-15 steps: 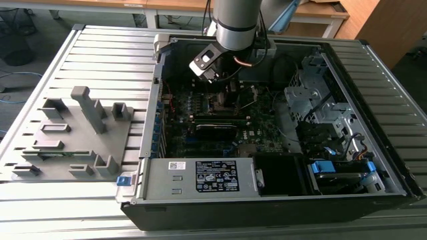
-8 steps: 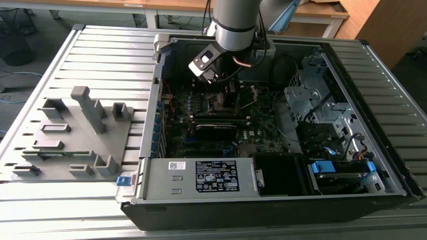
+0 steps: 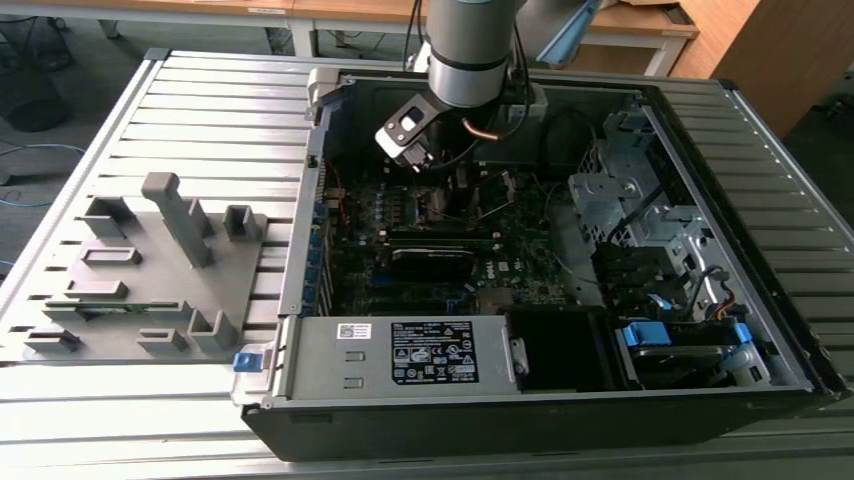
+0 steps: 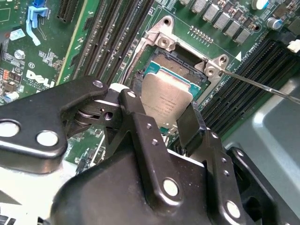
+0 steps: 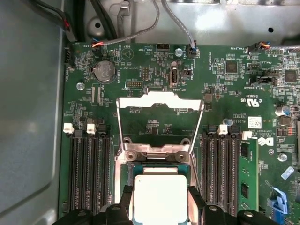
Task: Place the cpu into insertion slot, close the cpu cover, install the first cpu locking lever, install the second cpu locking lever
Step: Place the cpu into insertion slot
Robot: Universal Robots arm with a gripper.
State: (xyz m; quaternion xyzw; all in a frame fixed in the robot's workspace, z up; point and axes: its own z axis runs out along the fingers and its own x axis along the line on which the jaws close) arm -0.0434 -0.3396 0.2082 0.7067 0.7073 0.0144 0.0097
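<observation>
Inside an open computer case (image 3: pixel 534 425), the gripper (image 5: pixel 160 207) pinches the cpu (image 5: pixel 160 192) by two opposite edges at the slot (image 4: pixel 166 59), seated or just above, unclear which, the cover (image 5: pixel 159 100) swung open.

cpu (image 4: pixel 166 101) between fingers (image 4: pixel 140 126), at insertion slot (image 4: pixel 178 58), cpu cover (image 5: pixel 159 101) beyond it, memory slots (image 5: pixel 89 173) either side

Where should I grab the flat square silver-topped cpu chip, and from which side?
By two opposite edges, from straight above: the flat silver-topped cpu sits face up at the dark square insertion slot, thin, only its sides free. The black gripper pinches it so.
</observation>
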